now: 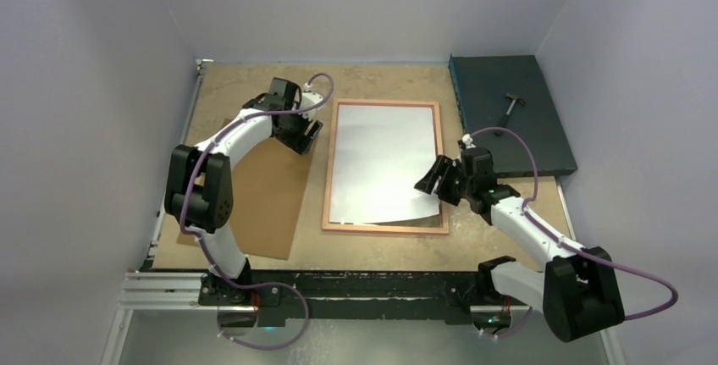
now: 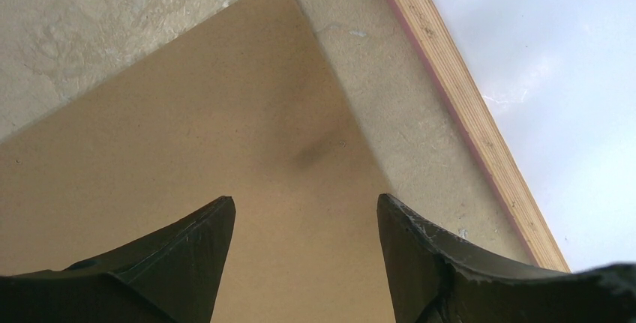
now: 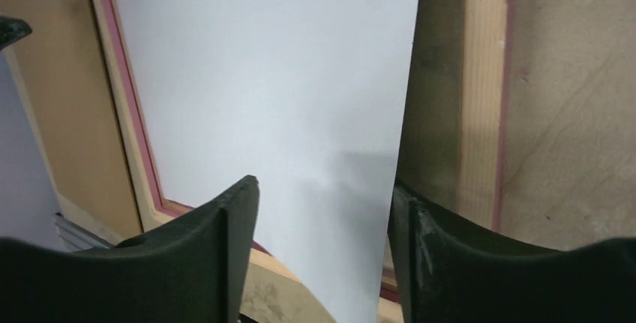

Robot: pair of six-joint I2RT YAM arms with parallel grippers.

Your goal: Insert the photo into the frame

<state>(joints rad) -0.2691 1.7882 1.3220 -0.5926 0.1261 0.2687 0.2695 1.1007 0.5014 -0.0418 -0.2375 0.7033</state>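
Brown tabletop, pale walls. Left gripper spread above board corner, frame rail just right of it. Right gripper spread too, pinching nothing. Photo white side up in frame, beneath and ahead of it, near corner lifted.

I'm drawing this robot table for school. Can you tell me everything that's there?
photo: one, white side up, in the frame, near right corner not lying flat
frame: one, wood-coloured with pink edge, mid-table
backing board: one, brown, left of the frame
slab: one, dark blue-green, far right corner
hammer: one, small, dark, on the slab
table: one, tan
left gripper: one, black, open, over the backing board
right gripper: one, black, open, at the photo's right edge
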